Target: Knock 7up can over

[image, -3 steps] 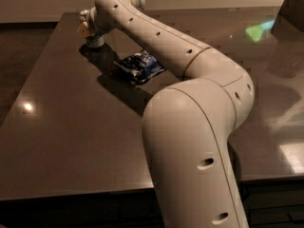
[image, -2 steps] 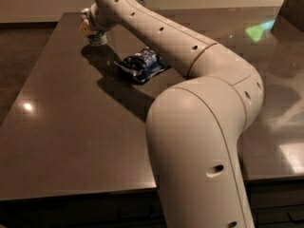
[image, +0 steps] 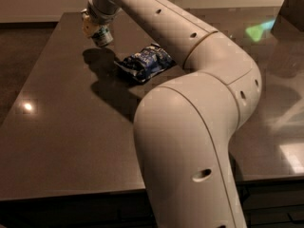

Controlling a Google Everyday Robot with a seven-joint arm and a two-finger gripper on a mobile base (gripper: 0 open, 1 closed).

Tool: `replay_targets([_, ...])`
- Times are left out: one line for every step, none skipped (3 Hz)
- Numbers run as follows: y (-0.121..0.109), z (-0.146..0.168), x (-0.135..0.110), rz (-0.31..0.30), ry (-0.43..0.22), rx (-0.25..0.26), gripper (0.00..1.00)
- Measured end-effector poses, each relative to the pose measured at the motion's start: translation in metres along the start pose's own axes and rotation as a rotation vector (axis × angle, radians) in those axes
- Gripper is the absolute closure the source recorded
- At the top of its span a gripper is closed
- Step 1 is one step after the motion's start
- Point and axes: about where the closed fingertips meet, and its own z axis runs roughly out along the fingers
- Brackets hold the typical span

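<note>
The 7up can [image: 103, 36], white and silver with green markings, is at the far left of the dark table [image: 61, 127]. It leans, with its top toward the gripper. My gripper [image: 91, 25] is at the end of the long white arm [image: 190, 37]. It is right against the can's upper left side and is mostly hidden by the wrist. The can's base is clear of the table.
A crumpled blue snack bag [image: 145, 63] lies on the table just right of the can. My arm's big white elbow and base [image: 190, 141] fill the front right. The table's left edge [image: 28, 84] and front edge [image: 71, 194] are in view.
The arm's elbow has swung slightly to the left and the wrist has shifted at the can. The can now leans more than before. The snack bag has not moved.
</note>
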Motion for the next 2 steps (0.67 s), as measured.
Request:
replay_targets([0.006, -0.012, 0.007, -0.072, 0.081, -0.009, 1.00])
replay_targets([0.019, -0.016, 0.020, -0.163, 0.201, -0.025, 1.00])
